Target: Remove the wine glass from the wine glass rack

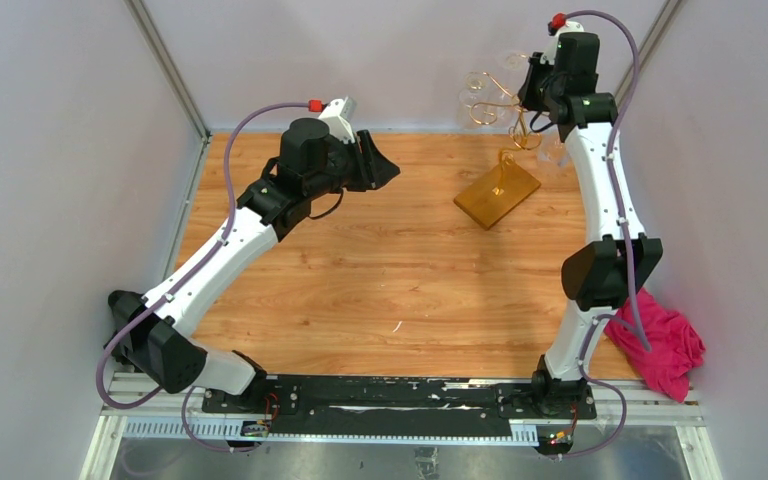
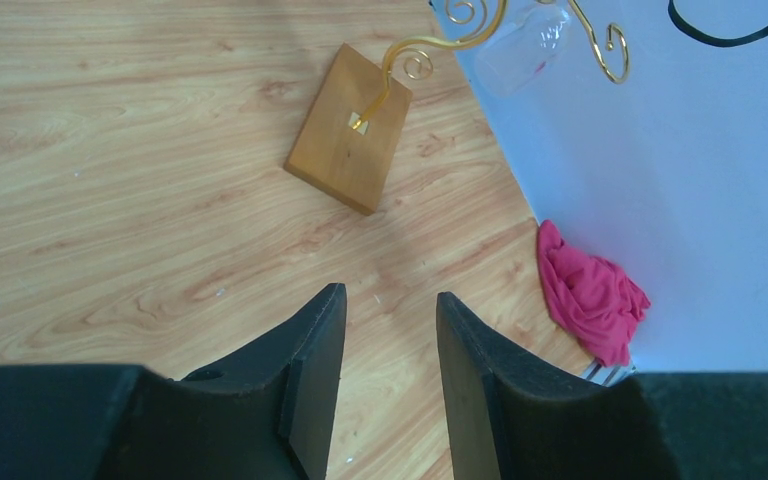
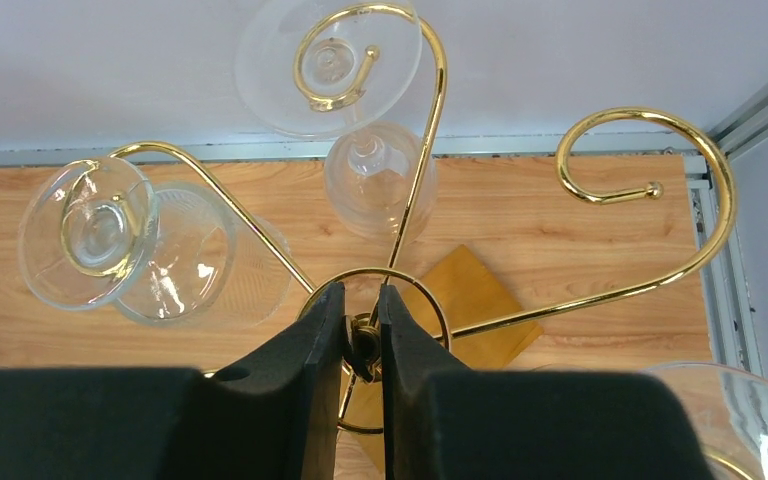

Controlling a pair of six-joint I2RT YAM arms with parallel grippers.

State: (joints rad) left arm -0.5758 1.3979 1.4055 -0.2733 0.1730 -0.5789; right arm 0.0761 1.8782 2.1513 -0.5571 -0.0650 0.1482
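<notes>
The gold wire wine glass rack (image 1: 501,104) stands at the back right on its amber base (image 1: 497,195). My right gripper (image 3: 362,300) is above it, shut on the gold knob (image 3: 364,342) at the top of the central stem. In the right wrist view, one wine glass (image 3: 160,250) hangs upside down from the left arm and another (image 3: 370,170) from the far arm. A third glass's rim (image 3: 750,420) shows at the bottom right. The right curled arm is empty. My left gripper (image 2: 390,300) is open and empty, above the table to the left of the rack.
A pink cloth (image 1: 660,340) lies off the table's right edge, by the right arm's base. White enclosure walls stand close behind and to the right of the rack. In the left wrist view the rack's base (image 2: 350,130) and one hanging glass (image 2: 530,45) lie ahead.
</notes>
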